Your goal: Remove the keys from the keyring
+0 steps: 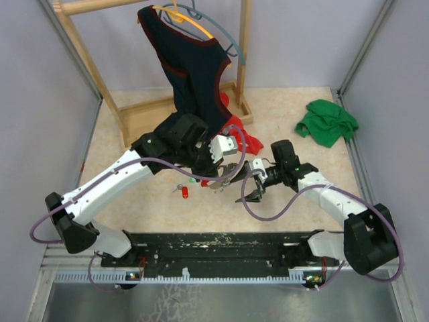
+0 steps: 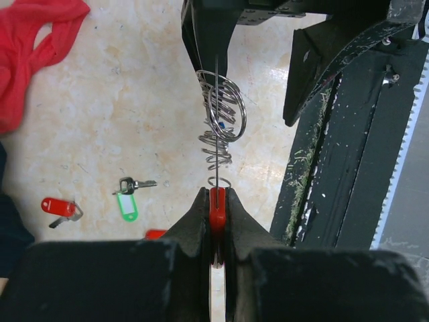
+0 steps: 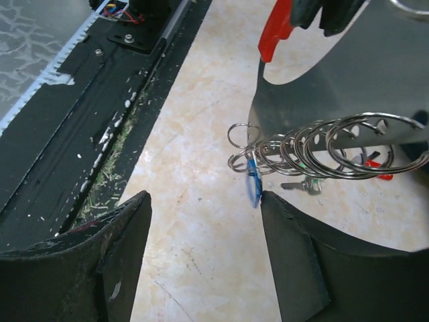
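Left claw is clamped shut on the red tab of the keyring, and the silvery coil of rings stretches away from that tab in mid-air above the desk, reaching towards the right arm. From the right wrist view, the right claw stands wide open with both fingers spread and nothing pinched between them. The rings hang just ahead of it, level with the gap. One blue key dangles from the ring coil near its small end loop, so that one is on the keyring. Down on the desk the green key lies loose with its metal blade pointing right. The red key lies near it on the left, the two apart. A sliver of a second red key peeks out at the edge of the left claw's body, mostly hidden. The red cloth sits farther back, well apart from the keys.
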`<state>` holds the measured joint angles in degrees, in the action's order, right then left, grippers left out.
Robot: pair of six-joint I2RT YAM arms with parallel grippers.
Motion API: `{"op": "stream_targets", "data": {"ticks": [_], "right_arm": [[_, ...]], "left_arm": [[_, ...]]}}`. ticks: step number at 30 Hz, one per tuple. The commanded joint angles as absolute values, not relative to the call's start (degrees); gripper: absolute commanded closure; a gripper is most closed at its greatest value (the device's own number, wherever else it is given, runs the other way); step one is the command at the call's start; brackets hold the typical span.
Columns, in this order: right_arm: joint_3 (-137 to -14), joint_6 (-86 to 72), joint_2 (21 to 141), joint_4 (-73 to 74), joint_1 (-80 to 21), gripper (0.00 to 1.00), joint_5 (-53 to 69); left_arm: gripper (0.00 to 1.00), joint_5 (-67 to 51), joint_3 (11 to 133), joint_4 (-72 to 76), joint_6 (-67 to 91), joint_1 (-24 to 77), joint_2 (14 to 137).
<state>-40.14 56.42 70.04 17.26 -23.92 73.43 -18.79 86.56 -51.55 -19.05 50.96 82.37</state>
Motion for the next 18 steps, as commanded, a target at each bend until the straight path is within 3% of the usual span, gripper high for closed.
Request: {"op": "stream_targets", "data": {"ticks": [1,5,18], "right_arm": [[-41.77,52.93,70.03,13.32,-25.05,0.35,76.30],[-39.86,31.76,69.94,-3.95,-25.31,0.35,72.07],[-37.64,20.54,70.73,-15.11,-26.28,0.46,72.54]], "left_arm": [[1.00,-19.42,89.16,-51.49,-22.92,50.91,81.14],[1.00,-19.52,88.89,-49.98,-23.59,50.90,79.81],[1.00,-19.49,88.22,-47.27,-23.04,50.80,77.46]]}}
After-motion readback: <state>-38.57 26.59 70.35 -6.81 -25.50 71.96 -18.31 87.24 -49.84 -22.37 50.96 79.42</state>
